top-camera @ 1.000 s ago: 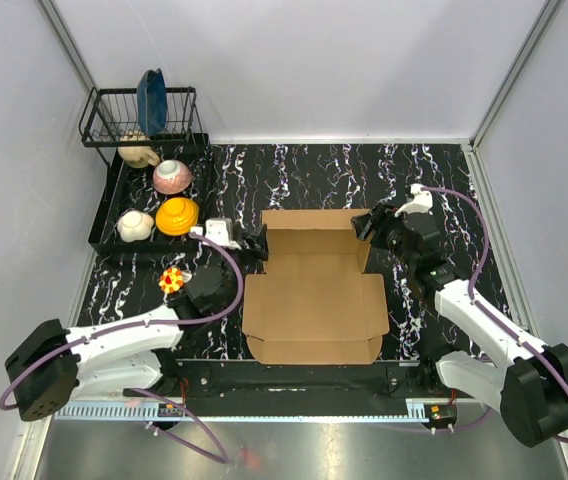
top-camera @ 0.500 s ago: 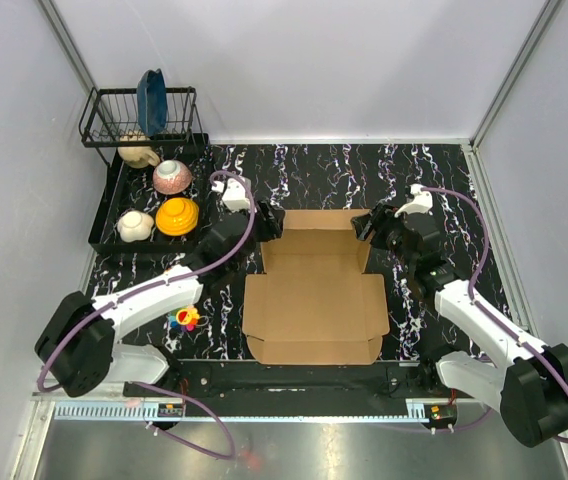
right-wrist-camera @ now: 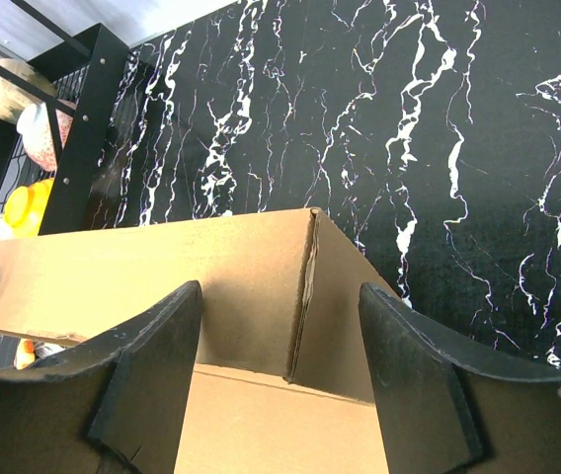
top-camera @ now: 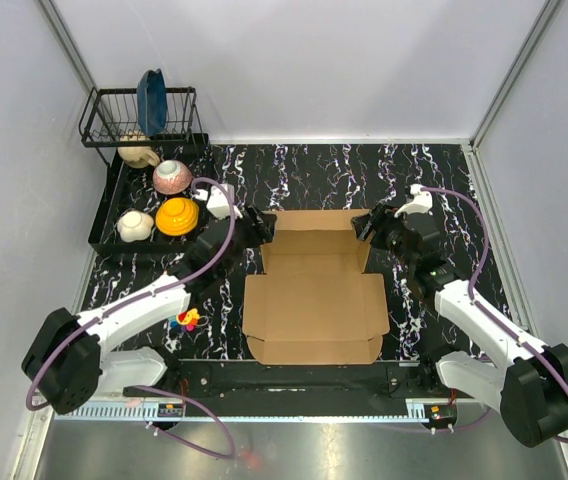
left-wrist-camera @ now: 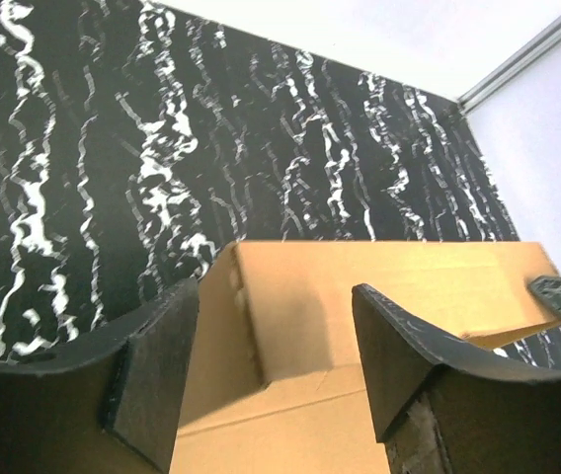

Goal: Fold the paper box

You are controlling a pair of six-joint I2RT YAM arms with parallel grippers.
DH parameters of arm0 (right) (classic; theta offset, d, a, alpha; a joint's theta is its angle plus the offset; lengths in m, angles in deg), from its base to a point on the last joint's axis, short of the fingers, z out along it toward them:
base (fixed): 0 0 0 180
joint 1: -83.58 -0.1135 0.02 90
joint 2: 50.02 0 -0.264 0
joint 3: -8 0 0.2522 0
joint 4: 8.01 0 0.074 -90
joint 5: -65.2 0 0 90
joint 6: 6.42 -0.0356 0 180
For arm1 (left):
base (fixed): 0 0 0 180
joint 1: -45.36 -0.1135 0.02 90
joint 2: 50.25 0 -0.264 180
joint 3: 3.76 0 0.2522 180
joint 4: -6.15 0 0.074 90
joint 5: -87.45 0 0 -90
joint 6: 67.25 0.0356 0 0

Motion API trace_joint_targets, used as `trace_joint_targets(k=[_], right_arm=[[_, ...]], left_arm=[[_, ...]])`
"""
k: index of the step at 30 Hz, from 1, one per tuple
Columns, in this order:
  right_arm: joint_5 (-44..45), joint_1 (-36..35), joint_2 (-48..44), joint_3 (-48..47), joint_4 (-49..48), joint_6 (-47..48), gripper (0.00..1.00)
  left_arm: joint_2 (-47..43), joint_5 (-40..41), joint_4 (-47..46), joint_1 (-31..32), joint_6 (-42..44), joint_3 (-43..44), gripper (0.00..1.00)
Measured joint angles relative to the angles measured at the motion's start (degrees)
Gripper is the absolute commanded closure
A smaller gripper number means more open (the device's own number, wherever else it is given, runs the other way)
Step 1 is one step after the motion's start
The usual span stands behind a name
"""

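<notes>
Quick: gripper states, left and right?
Left gripper: open, holding nothing, by the paper box far-left corner.
Right gripper: open, holding nothing, by its far-right corner.

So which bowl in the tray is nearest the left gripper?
The orange-yellow bowl: the left gripper is just right of it; the pink bowl and white bowl lie farther.

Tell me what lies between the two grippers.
The box: its far end fills the stretch between the left gripper and right gripper, clearest in the top view.
</notes>
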Motion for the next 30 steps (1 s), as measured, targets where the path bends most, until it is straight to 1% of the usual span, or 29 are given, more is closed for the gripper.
trace_joint_targets(k=[1, 5, 7, 11, 12, 14, 15, 17, 18, 20, 21, 25, 30], right_arm=[[0.0, 0.0, 0.0, 0.0, 0.0, 0.0, 0.29], [0.0, 0.0, 0.0, 0.0, 0.0, 0.0, 0.28], [0.0, 0.0, 0.0, 0.0, 0.0, 0.0, 0.28], [0.0, 0.0, 0.0, 0.0, 0.0, 0.0, 0.28], [0.0, 0.0, 0.0, 0.0, 0.0, 0.0, 0.29], [0.0, 0.0, 0.1, 0.0, 0.0, 0.0, 0.29], [0.0, 0.0, 0.1, 0.0, 0.0, 0.0, 0.3], [0.1, 0.0, 0.1, 0.0, 0.0, 0.0, 0.3], [0.1, 0.0, 0.1, 0.0, 0.0, 0.0, 0.31], [0.3, 0.0, 0.1, 0.1, -0.1, 0.0, 0.32], [0.3, 0.0, 0.1, 0.2, -0.1, 0.0, 0.33], [0.4, 0.0, -0.7, 0.8, -0.2, -0.1, 0.34], [0.3, 0.0, -1.9, 2.0, -0.3, -0.3, 0.34]], left_arm=[[-1.4, 0.3, 1.2, -0.2, -0.1, -0.8, 0.29], [-4.3, 1.9, 5.0, -0.7, -0.2, -2.6, 0.23], [-5.2, 2.6, 6.0, -0.8, -0.2, -3.2, 0.22], [-4.8, 2.7, 6.5, -0.9, -0.4, -3.6, 0.3], [-4.4, 2.5, 6.0, -0.9, -0.5, -3.6, 0.35], [-3.2, 1.7, 4.2, -0.9, -1.1, -3.5, 0.41], [-2.6, 1.3, 3.2, -1.0, -1.4, -3.5, 0.46], [-1.4, 0.5, 1.2, -1.0, -1.8, -3.5, 0.54], [-0.8, -0.2, -0.2, -1.0, -1.9, -3.4, 0.6], [0.0, -0.9, -1.4, -1.0, -2.4, -3.4, 0.67], [0.3, -1.3, -2.3, -1.0, -2.6, -3.4, 0.73], [0.8, -2.0, -4.0, -1.1, -3.0, -3.6, 0.79], [0.8, -2.0, -6.6, -1.1, -3.7, -5.0, 0.82]])
